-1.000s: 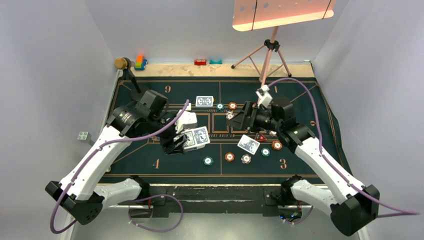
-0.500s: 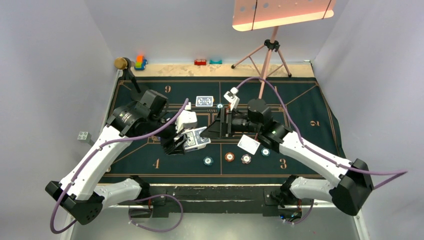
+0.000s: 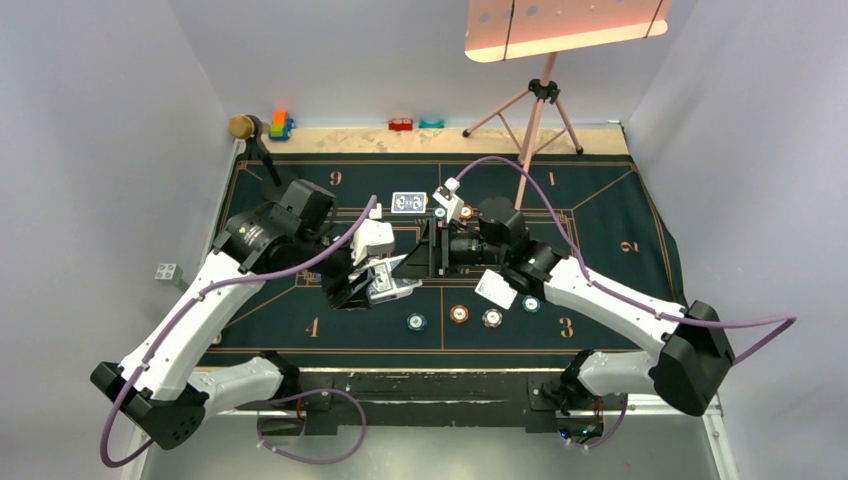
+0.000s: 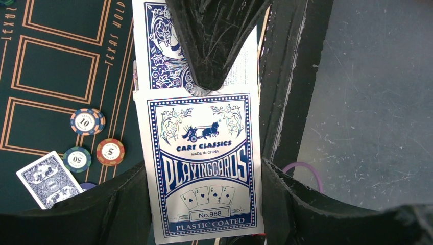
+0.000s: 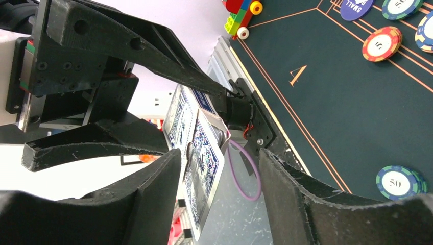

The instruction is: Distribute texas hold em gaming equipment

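Note:
My left gripper [image 4: 204, 204] is shut on a blue-and-white playing card box [image 4: 204, 163], held above the left half of the mat. A blue-backed card [image 4: 161, 46] sticks out of the box's far end. My right gripper [image 5: 219, 163] is open around that card [image 5: 204, 158]; the card lies against one finger, with a gap to the other. In the top view the two grippers meet at mid-mat, the right gripper [image 3: 415, 255] just right of the box [image 3: 385, 284]. Two cards [image 3: 408, 202] [image 3: 497, 288] and several chips [image 3: 459, 314] lie on the mat.
The dark green felt mat [image 3: 620, 220] covers the table. A lamp tripod [image 3: 540, 100] stands at the back right. Toy blocks [image 3: 280, 123] [image 3: 402, 124] and a brass-coloured object [image 3: 243, 126] sit along the back edge. A grey block [image 3: 166, 271] lies left of the mat.
The right arm swung left across the mat to the box in my left gripper, and its jaws narrowed around the protruding card. The left gripper kept hold and kept the box still.

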{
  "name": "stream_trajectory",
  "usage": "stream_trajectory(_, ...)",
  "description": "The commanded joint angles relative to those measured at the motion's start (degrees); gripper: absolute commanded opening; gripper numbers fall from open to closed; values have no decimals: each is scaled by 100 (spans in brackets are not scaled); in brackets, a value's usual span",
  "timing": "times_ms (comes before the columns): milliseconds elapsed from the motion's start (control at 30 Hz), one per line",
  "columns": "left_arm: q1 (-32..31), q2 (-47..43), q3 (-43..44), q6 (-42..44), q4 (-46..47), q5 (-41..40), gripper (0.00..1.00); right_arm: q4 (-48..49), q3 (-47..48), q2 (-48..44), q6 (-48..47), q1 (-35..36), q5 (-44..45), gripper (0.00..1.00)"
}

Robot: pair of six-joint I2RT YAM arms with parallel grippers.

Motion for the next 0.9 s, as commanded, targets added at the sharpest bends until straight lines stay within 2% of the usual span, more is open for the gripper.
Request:
stream_trajectory(0, 31, -120, 29, -53, 212, 259, 0, 294, -32, -129, 123, 12, -16, 59)
stream_trajectory(133, 24, -131, 47, -57, 199, 270, 0, 185, -34, -188, 132, 4, 25, 49)
stream_trajectory(867, 29, -115, 188, -90, 166, 349, 0, -261, -327, -707, -25, -416, 83, 39)
